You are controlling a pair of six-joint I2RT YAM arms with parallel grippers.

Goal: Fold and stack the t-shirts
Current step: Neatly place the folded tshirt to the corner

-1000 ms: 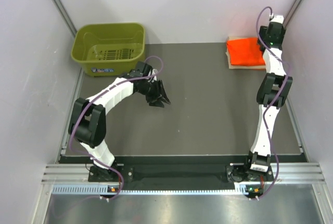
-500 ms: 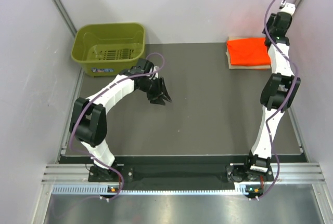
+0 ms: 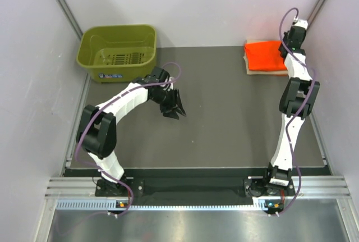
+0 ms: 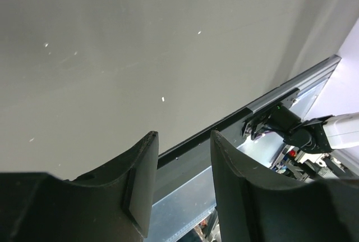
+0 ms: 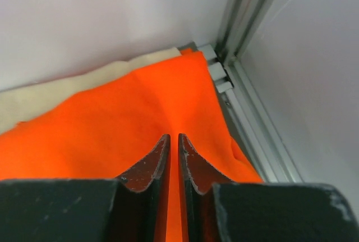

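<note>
At the far right corner of the smooth dark table (image 3: 224, 118): soft bright orange shirt (image 3: 266, 54) folded square atop a pale peach shirt (image 3: 263, 72). Only in the wrist view: right gripper (image 5: 173, 138) over the orange cloth, fingers nearly together. Left gripper (image 4: 182, 135) parted, empty.

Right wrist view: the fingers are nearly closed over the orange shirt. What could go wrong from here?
1. The right gripper is almost shut at the orange shirt; whether it pinches cloth I cannot tell. If it does, lifting away may drag that shirt off the peach shirt beneath and spoil the stack.
2. The gripper works close to the metal corner rail; a sideways move may bump it.
</note>
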